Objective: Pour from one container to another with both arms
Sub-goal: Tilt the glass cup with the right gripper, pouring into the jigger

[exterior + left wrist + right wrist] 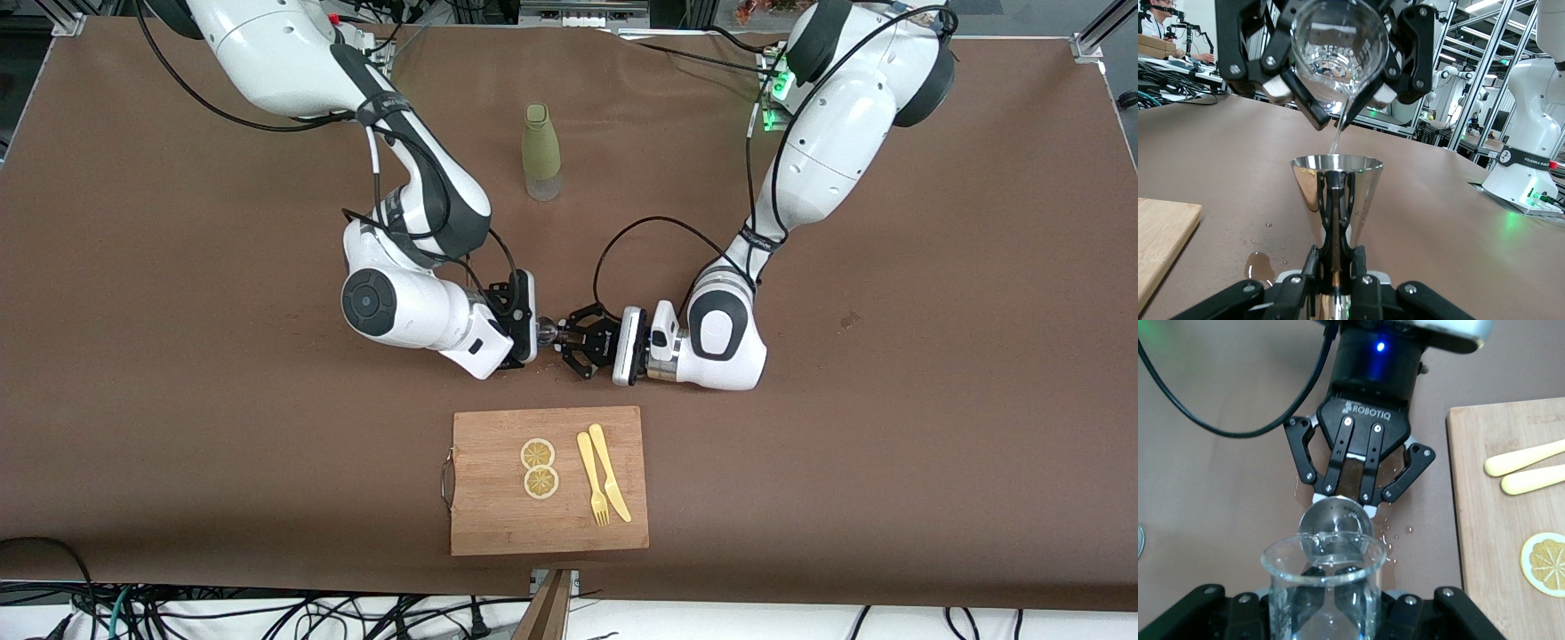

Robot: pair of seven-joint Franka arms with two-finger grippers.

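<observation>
The brown surface point(178, 356) carries both white arms, which meet low near its middle. A wooden cutting board point(498, 524) lies nearer the front camera, holding two lemon slices point(539, 468), a yellow fork point(591, 480) and a yellow knife point(610, 473). A green bottle point(541, 151) stands closer to the arm bases. The right hand point(1328, 93) is clamped on a tilted clear glass beaker point(1338, 40), and a thin stream of water falls from its lip. The left hand point(1358, 497) is closed on an upright steel jigger point(1336, 193) directly beneath. A small puddle point(1259, 268) wets the surface beside the jigger.
</observation>
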